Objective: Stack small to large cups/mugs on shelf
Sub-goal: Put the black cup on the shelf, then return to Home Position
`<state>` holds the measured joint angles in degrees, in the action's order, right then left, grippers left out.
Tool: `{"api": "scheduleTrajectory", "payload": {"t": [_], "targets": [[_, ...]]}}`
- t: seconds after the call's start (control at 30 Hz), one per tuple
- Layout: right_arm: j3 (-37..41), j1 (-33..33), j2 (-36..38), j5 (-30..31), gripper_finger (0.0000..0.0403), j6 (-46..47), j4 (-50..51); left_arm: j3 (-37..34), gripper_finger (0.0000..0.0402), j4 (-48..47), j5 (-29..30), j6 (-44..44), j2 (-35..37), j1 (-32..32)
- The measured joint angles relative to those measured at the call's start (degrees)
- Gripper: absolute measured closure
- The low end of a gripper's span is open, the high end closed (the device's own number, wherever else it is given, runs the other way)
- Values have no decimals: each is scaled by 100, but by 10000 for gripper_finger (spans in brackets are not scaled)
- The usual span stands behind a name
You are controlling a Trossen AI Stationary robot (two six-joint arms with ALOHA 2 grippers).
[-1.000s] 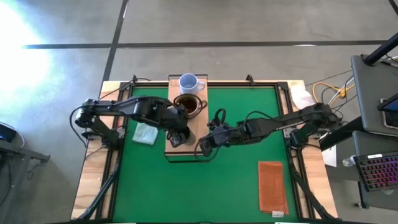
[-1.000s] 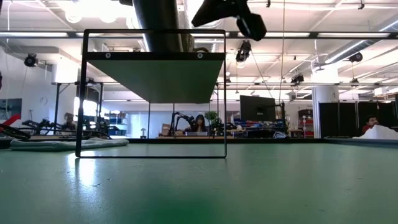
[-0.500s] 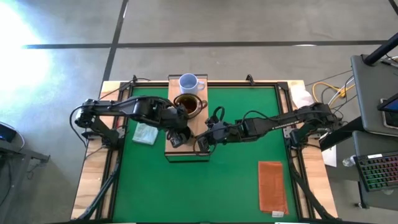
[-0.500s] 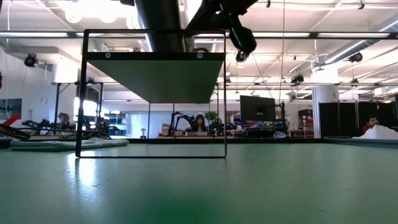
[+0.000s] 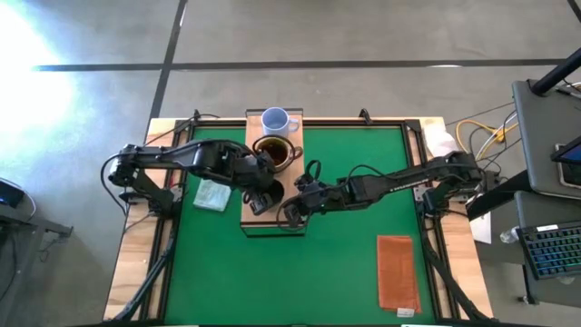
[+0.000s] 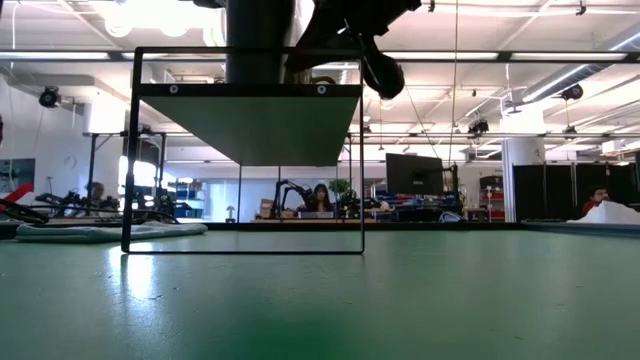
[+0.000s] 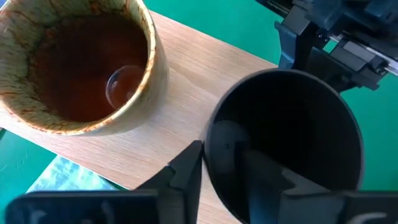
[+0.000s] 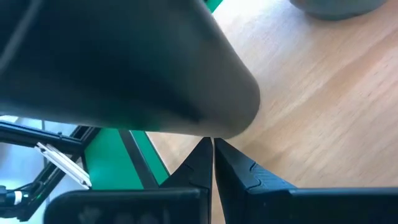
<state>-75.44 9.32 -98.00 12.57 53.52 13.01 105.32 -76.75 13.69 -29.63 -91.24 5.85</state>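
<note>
The small black cup (image 7: 286, 143) is over the near part of the light-wood shelf (image 5: 283, 186), with my left gripper (image 5: 259, 195) slightly open around its wall. The brown mug (image 5: 272, 153) stands on the shelf's plank just beyond it, and the pale blue-white mug (image 5: 275, 121) stands at the shelf's far end. My right gripper (image 5: 289, 215) is shut, low over the shelf's near right corner, right beside the black cup (image 8: 124, 68). My left gripper is around the black cup's rim and wall (image 7: 214, 146) on its left side, one finger (image 7: 264, 180) inside and one finger (image 7: 186, 177) outside. The fingers come from above, pointing down. The cup is upright; its bottom is hidden. My right gripper has its shut fingertips (image 8: 205, 152) at the black cup's lower edge; I cannot tell whether they touch it.
A pale green folded cloth (image 5: 213, 195) lies on the green table left of the shelf. A flat reddish-brown mat (image 5: 398, 272) lies at the near right. The shelf's thin black frame (image 6: 135, 150) stands on the table.
My right gripper has gone toward the table's left edge, from beside the shelf to over its near right corner, close to the black cup. My left gripper and the cup have stayed nearly where they were.
</note>
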Motion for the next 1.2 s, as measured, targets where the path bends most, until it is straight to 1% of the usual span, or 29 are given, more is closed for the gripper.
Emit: {"api": "scheduleTrajectory", "payload": {"t": [0.13,0.63,0.73,0.87,0.97,1.0,1.03,1.07,1.1,1.13,1.17,1.2], "targets": [[-2,0,-8,-13,394,-4,-21,0,308,-6,2,2,1,0],[-4,0,-6,-13,394,-53,5,71,306,-119,35,61,204,0],[-4,0,81,61,394,-140,19,194,306,-132,28,271,349,0],[-101,-5,584,150,394,-637,119,527,306,-130,-89,493,631,95],[-358,166,1142,78,394,-1550,76,712,306,-87,-156,401,962,254],[-448,229,1314,77,394,-1843,57,717,306,-61,-187,-40,1072,273],[-525,272,1504,103,394,-2042,46,713,306,-20,-226,-674,1174,271],[-593,293,1664,90,394,-1887,57,680,306,121,-259,-1030,1301,280],[-688,299,1802,70,394,-1549,32,625,306,283,-281,-991,1401,344],[-777,302,1955,74,394,-1381,-61,525,306,520,-261,-642,1475,462],[-817,363,2093,33,394,-1568,-145,372,306,943,-193,-159,1580,657],[-837,487,2226,-163,394,-2177,-265,173,306,1469,-90,198,1710,920]]}}
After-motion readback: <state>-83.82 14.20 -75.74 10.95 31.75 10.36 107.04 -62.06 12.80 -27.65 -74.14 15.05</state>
